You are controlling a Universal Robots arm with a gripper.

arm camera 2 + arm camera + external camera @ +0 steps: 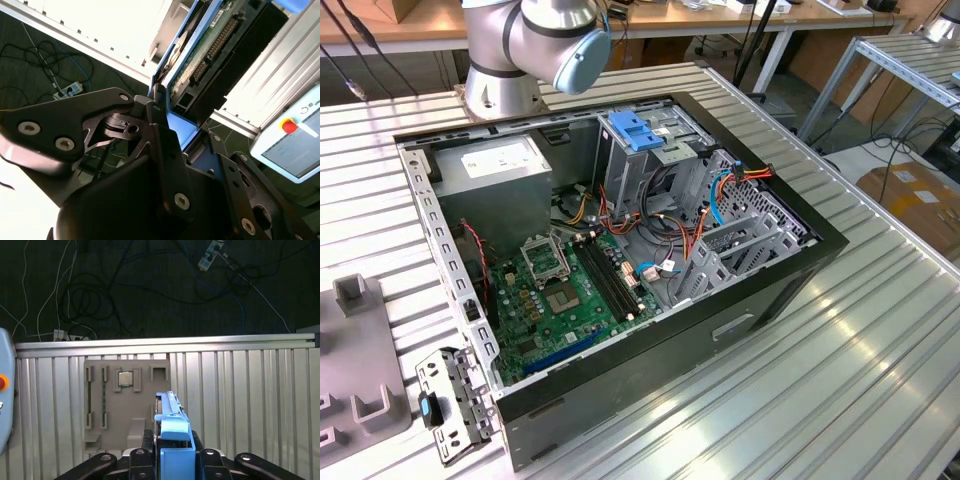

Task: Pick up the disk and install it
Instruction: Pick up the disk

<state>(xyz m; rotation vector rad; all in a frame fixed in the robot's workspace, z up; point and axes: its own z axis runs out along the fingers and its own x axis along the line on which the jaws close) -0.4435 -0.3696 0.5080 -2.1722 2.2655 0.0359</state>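
Observation:
In both wrist views my gripper [175,456] [183,134] is shut on the disk. The disk [169,407] stands on edge between the black fingers [141,456], with its blue carrier [176,442] around it. It hangs over the slatted table beside a grey parts fixture [97,390]. The second wrist view shows the disk's green circuit board and connectors [207,47] reaching out past the fingers [160,137]. The open computer case [620,250] lies on the table in the exterior view.
Inside the case are a blue bracket on a tall metal cage [635,130], a grey box with a white sticker [500,165], a motherboard [565,290] and loose cables [705,215]. A grey fixture [355,370] and a metal bracket [455,400] lie at the exterior view's left. A chip [125,378] sits in the fixture.

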